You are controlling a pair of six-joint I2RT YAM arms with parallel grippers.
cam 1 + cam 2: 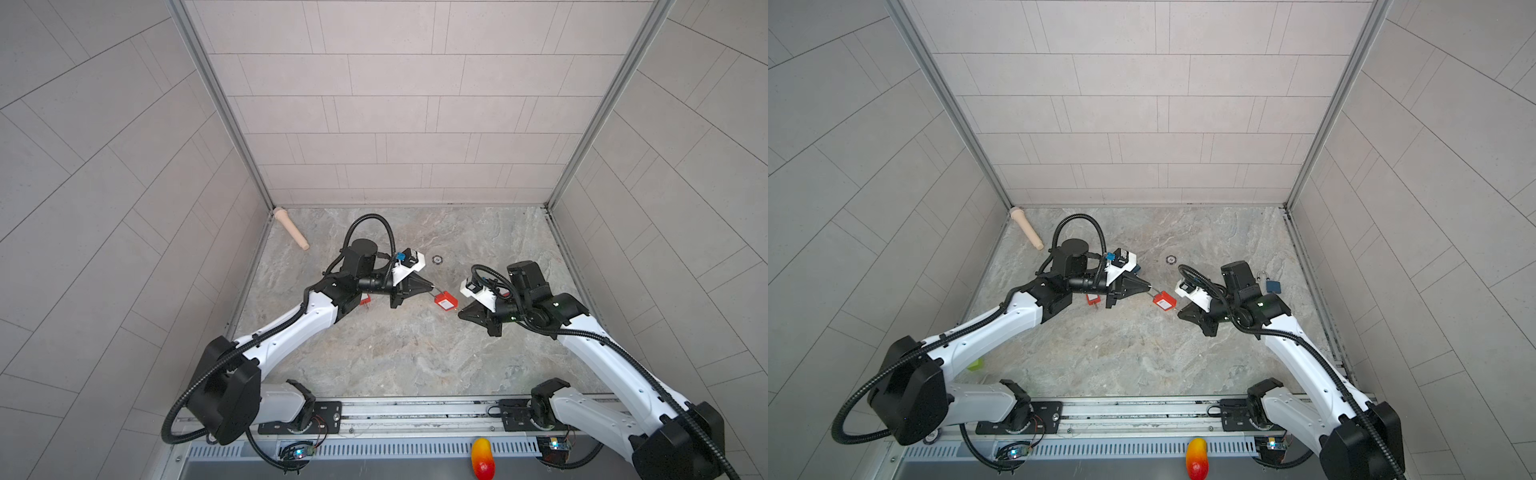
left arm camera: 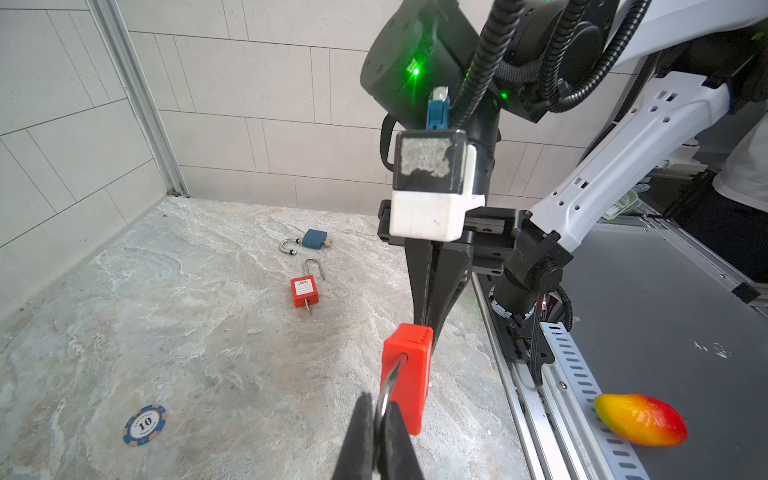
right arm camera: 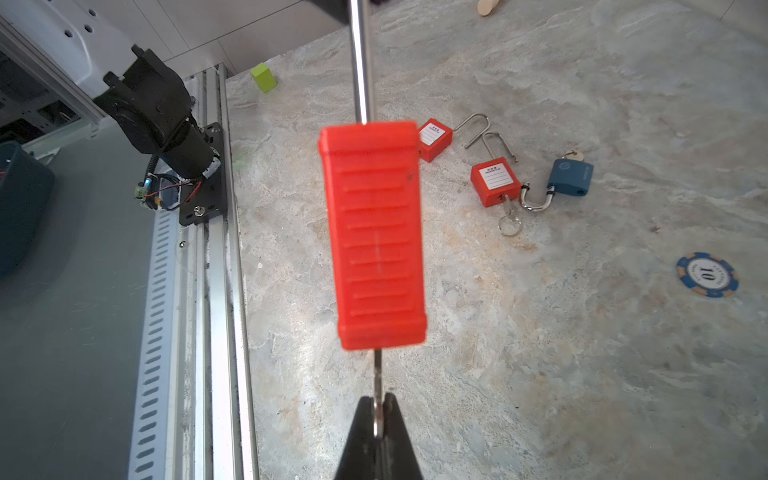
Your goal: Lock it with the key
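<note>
A red padlock [image 1: 445, 301] [image 1: 1164, 301] hangs in the air above the marble table, between my two grippers. My left gripper [image 1: 432, 287] [image 2: 379, 409] is shut on its steel shackle [image 2: 388, 382], which runs into the red body [image 2: 409, 374]. My right gripper [image 1: 459, 313] [image 3: 377, 401] is shut on the key [image 3: 377, 374], whose blade sits in the bottom of the lock body [image 3: 376, 237]. In the right wrist view the shackle [image 3: 360, 62] rises straight out of the far end.
On the table lie three more red padlocks [image 3: 434, 139] [image 3: 495, 180], two blue padlocks [image 3: 569, 176], a poker chip [image 3: 707, 274], a green block [image 3: 264, 77] and a beige peg [image 1: 291, 228]. A mango toy [image 1: 482, 457] lies on the front rail.
</note>
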